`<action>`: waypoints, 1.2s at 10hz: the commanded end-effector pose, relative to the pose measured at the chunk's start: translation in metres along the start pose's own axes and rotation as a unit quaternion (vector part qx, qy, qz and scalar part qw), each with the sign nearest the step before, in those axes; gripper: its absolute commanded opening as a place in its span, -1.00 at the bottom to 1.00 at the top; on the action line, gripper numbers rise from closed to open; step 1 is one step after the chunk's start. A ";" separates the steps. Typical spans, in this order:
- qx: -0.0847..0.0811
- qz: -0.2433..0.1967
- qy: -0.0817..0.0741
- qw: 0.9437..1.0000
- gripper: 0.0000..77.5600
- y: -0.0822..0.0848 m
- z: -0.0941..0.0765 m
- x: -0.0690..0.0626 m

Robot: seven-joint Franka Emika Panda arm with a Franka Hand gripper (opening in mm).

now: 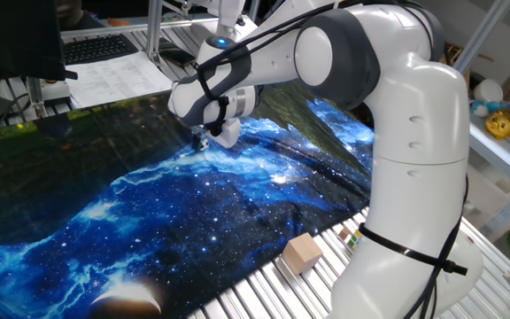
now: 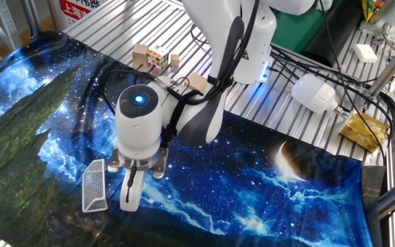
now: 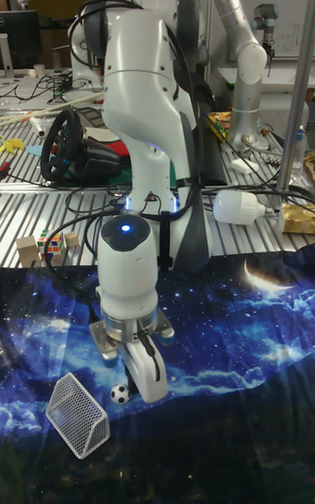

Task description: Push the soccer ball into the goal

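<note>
Where the galaxy-print cloth [image 2: 266, 185] covers the slatted metal bench [image 2: 115, 34], the hand [image 3: 144, 381] points straight down with its tips at the cloth; whether its fingers are parted I cannot tell, and it grips nothing visible. In the tall fixed view the soccer ball [image 3: 120, 394] lies on the cloth by the hand, on the picture's left, with the goal [image 3: 77, 415], a white mesh frame, just left and nearer. A puzzle cube [image 2: 158, 57] and wooden blocks [image 2: 140, 55] sit on the bare slats at the far edge; another wooden block [image 1: 301, 252] rests on the slats beside the arm's base. A white lamp bulb [image 2: 315, 93] lies right.
</note>
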State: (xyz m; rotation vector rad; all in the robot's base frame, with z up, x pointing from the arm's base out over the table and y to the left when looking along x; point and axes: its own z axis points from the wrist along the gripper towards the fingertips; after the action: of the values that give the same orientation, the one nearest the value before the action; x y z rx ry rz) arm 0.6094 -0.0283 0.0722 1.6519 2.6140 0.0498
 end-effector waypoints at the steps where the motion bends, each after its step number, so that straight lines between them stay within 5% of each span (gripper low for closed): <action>1: 0.000 0.003 -0.009 1.000 -1.00 0.002 0.000 -0.012; 8: -0.002 -0.025 -0.024 0.999 -1.00 0.002 -0.003 -0.034; 12: -0.004 -0.028 -0.048 0.998 -1.00 0.001 0.006 -0.054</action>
State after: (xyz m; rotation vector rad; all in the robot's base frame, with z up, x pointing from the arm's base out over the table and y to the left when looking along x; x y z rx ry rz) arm 0.6268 -0.0624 0.0733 1.5671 2.6031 -0.0004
